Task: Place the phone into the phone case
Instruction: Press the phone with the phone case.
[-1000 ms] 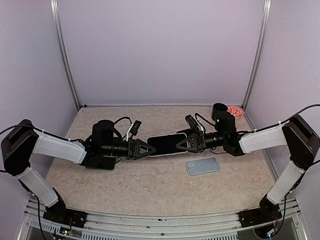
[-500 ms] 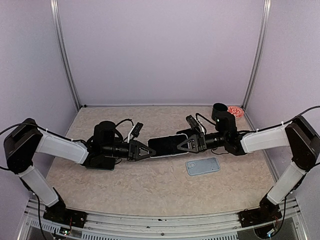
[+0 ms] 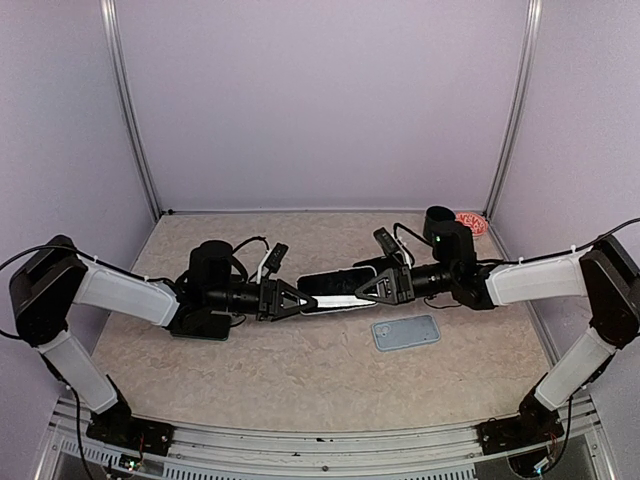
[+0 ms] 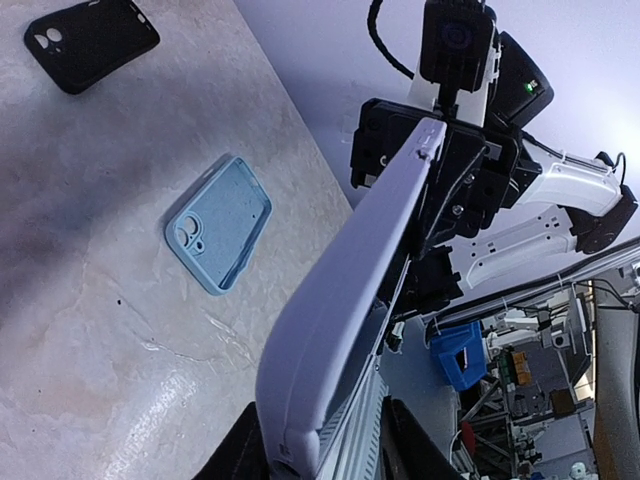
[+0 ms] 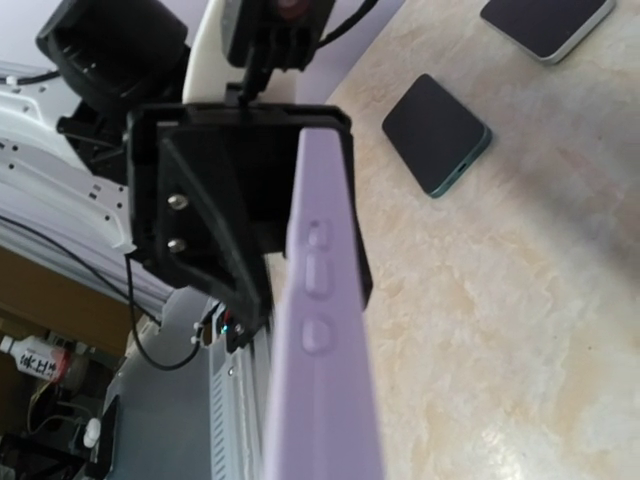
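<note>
A lavender phone case [image 3: 335, 289] with a dark phone face showing in it hangs above the table, held at its right end and tilted on edge. My left gripper [image 3: 297, 298] is partly open at its left end, and my right gripper [image 3: 368, 288] is shut on its right end. In the left wrist view the case [image 4: 350, 290] runs from my fingers [image 4: 232, 452] up to the other gripper [image 4: 440, 170]. In the right wrist view its buttoned edge [image 5: 320, 330] fills the middle and hides my own fingers.
A light blue case [image 3: 406, 332] lies open side up on the table, near right of the held case, also in the left wrist view [image 4: 218, 222]. A black case [image 4: 92, 38] lies farther off. Two dark phones [image 5: 436, 132] [image 5: 548, 25] lie on the table. A red-white object [image 3: 470, 222] sits back right.
The held case has rolled about its long axis, so a bright reflection now shows across its dark face. My right gripper stays shut on its right end, and my left gripper is partly open at its left end.
</note>
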`<state>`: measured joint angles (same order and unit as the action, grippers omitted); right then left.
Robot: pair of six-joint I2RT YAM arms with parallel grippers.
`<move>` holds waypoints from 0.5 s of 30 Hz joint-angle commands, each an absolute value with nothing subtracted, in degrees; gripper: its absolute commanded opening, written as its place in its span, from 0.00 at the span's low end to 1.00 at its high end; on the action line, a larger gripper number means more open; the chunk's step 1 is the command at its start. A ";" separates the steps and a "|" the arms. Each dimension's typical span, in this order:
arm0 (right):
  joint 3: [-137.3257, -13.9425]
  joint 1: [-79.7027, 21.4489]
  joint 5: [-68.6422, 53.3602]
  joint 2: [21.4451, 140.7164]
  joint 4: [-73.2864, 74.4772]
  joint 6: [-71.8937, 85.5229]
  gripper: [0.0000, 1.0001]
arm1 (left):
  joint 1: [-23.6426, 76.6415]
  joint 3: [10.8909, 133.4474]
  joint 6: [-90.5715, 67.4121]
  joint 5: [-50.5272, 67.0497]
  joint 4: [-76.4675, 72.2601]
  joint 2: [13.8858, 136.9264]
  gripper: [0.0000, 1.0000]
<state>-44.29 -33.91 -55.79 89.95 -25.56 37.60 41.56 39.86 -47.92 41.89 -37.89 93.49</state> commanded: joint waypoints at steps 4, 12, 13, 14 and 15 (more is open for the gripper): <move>-45.09 -33.43 -56.05 88.08 -30.45 40.07 0.00 | 40.25 40.38 -47.08 40.32 -37.47 91.59 0.45; -45.41 -32.48 -56.34 87.95 -30.42 41.78 0.00 | 37.52 39.45 -44.15 37.59 -33.10 86.87 0.67; -45.51 -32.43 -56.26 87.90 -30.09 41.87 0.00 | 37.26 39.51 -43.53 37.13 -32.20 86.20 0.69; -45.65 -32.39 -56.11 87.96 -29.73 41.80 0.00 | 37.08 39.62 -43.08 36.69 -31.24 85.75 0.69; -45.88 -32.35 -55.89 88.06 -29.15 41.66 0.00 | 36.82 39.71 -42.54 36.26 -30.49 85.02 0.70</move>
<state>-44.29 -32.86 -55.24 89.95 -26.44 41.30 37.60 39.79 -45.74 38.50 -34.50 88.01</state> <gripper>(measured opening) 0.112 0.685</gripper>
